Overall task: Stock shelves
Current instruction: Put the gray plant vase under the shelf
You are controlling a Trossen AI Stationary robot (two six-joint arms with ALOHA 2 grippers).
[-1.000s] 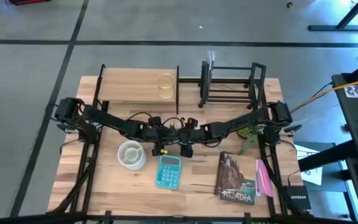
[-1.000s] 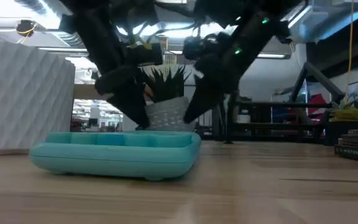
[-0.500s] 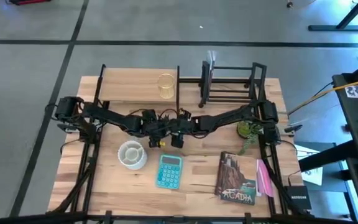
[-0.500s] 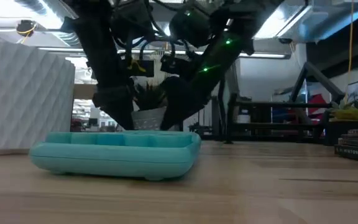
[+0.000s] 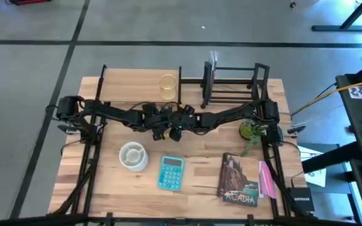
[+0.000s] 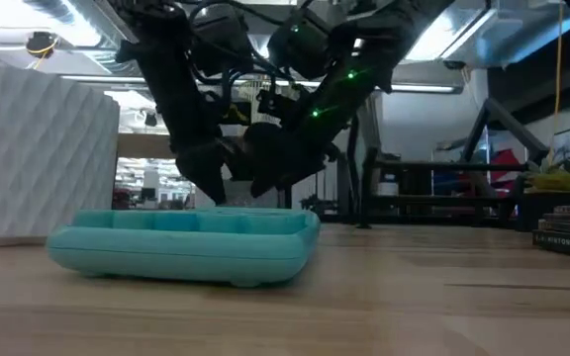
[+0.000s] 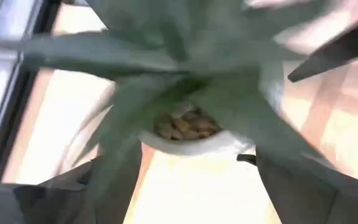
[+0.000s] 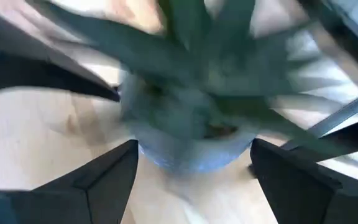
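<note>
shelves stand along the far edge of the table [image 5: 105,188]: a light-wood board shelf [image 5: 137,85] on thin black legs at the far left, and beside it a black open-frame rack [image 5: 231,85] at the far right. a small gold wire cup [image 5: 168,86] sits on the wood shelf near its right end.

just in front of the shelves, both arms reach in toward the table's middle and meet. the left gripper [image 5: 159,122] and the right gripper [image 5: 176,124] sit close together there, on either side of a small potted plant [image 7: 191,118] with long green spiky leaves in a pale pot. in the left wrist view the fingers [image 7: 303,186] are spread, standing either side of the pot. in the right wrist view the right gripper's fingers [image 8: 98,180] are also spread wide, flanking the pot; i cannot tell whether either pair touches it. in the low view the two grippers hang together above the tabletop, behind a teal calculator [image 6: 186,242].

nearer the front edge lie a white round dish [image 5: 133,156], the calculator to its right, and a book [image 5: 239,179] marked acadia farther right. another small green plant [image 5: 251,132] stands by the right arm's base.
</note>
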